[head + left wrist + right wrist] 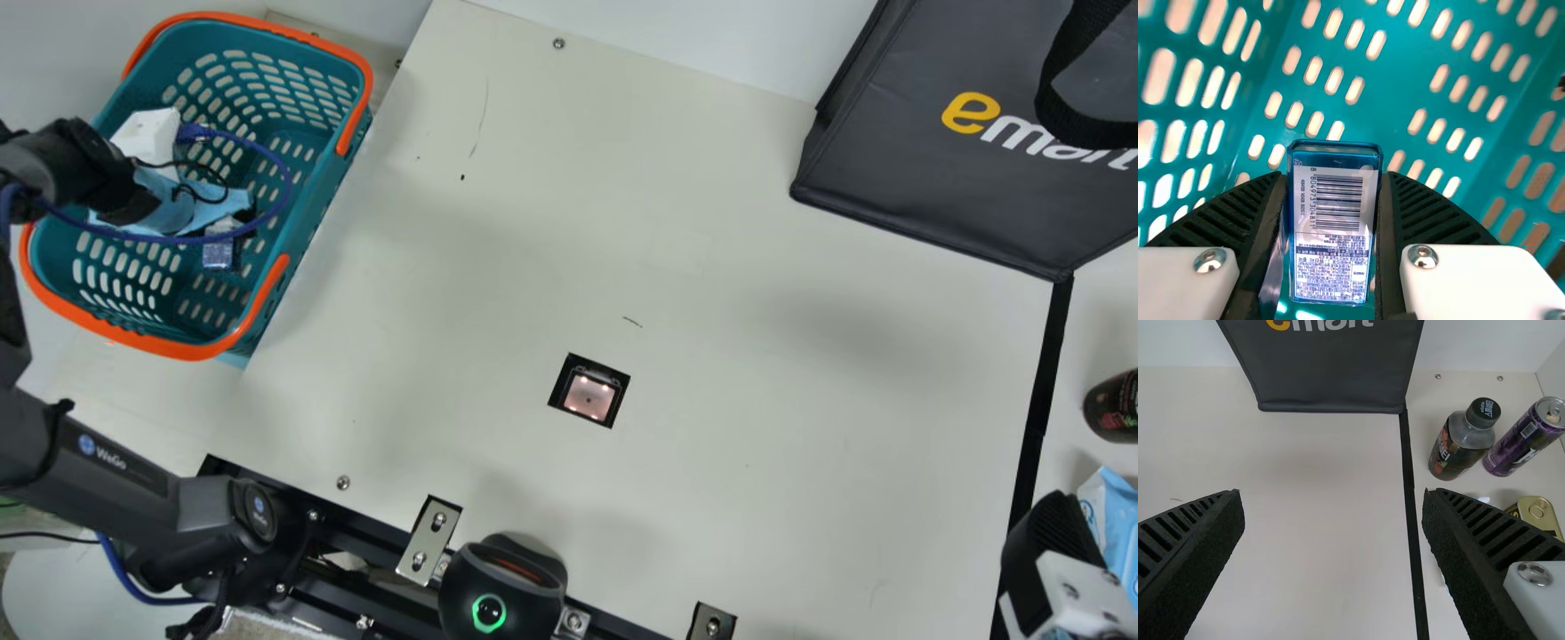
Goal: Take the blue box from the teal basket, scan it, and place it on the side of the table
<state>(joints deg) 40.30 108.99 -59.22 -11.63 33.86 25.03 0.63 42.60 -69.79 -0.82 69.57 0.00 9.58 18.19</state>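
Note:
The blue box [219, 255] is inside the teal basket [307, 209] at the main view's left, held at my left gripper [229, 233]. In the left wrist view, that gripper [1333, 179] is shut on the blue box [1331, 230], one ribbed finger against each long side. A white label with a barcode faces the wrist camera. The scanner window [589, 396] is set into the middle of the table [711, 373]. My right gripper [1053, 533] is over the table's right side; in the right wrist view the gripper [1333, 500] stands open, nothing between its fingers.
A dark bag [925, 151] stands at the back right. Beyond a black strip [1409, 480] are a dark bottle [1461, 440], a purple can [1525, 437] and a gold tin [1536, 512]. A round black device [502, 587] sits at the table's front edge.

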